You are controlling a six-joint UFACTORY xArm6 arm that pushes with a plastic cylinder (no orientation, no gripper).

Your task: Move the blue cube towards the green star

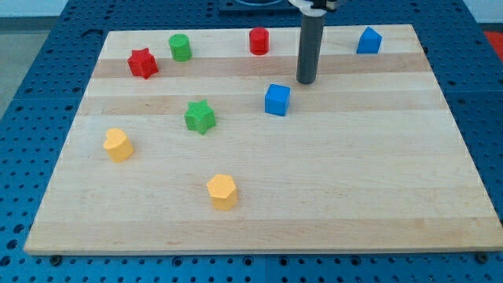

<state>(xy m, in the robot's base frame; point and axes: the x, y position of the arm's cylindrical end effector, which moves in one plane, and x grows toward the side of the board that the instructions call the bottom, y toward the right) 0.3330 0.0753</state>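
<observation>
Nearest the view's bottom, a yellow block [222,191] with faceted sides sits on the wooden board [354,196]. Further up, toward the view's left edge, stands a yellow heart-shaped block [118,145]. Beyond these, in the middle band of the board, the green star [200,116] lies left of centre, and the blue cube [277,100] sits to its right, clearly apart from it with bare wood between them. My tip [306,82] rests on the board just up and to the right of the blue cube, near it but not touching. The arm ends in a plain dark rod, so there are no jaws to open or close. Along the far edge, from left to right, are a red star [143,63], a green cylinder [180,47], a red cylinder [259,41] and a second blue block [368,40] with a peaked top.
</observation>
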